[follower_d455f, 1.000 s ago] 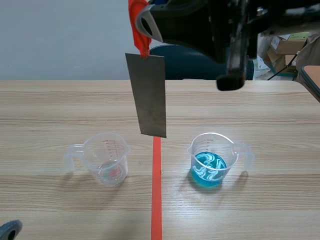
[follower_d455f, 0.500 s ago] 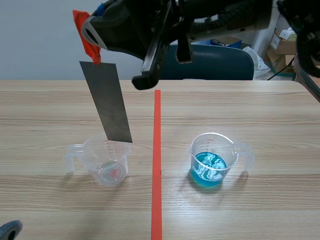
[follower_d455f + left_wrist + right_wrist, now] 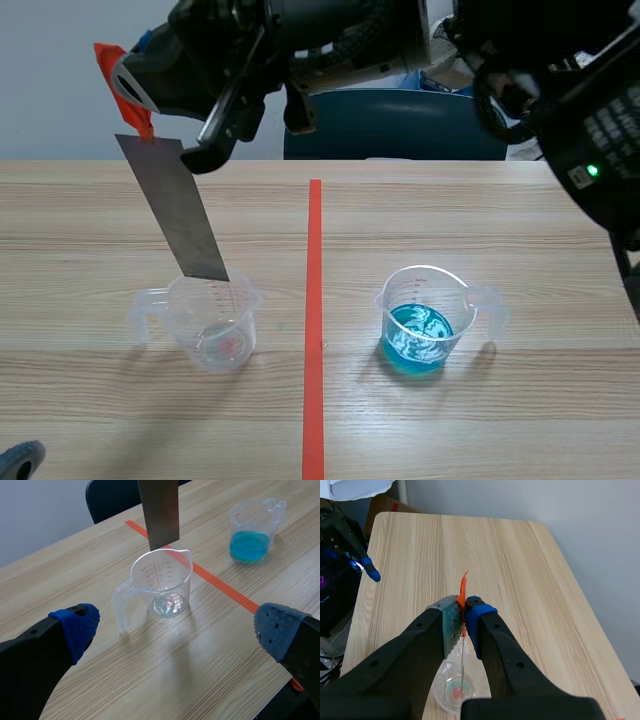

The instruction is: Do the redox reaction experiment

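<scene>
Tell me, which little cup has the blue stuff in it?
The measuring cup right of the orange-red tape line; the other cup, under the metal strip, looks clear and nearly empty.

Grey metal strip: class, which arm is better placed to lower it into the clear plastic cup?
Right: right gripper is shut on the grey metal strip, hanging over the clear plastic cup; left gripper open.

Above the clear cup (image 3: 162, 582), the strip's (image 3: 160, 512) upper end is cut off in the left wrist view. The cup's graduations are too small to read. In the right wrist view, the right gripper (image 3: 462, 611) hides part of the cup.
</scene>
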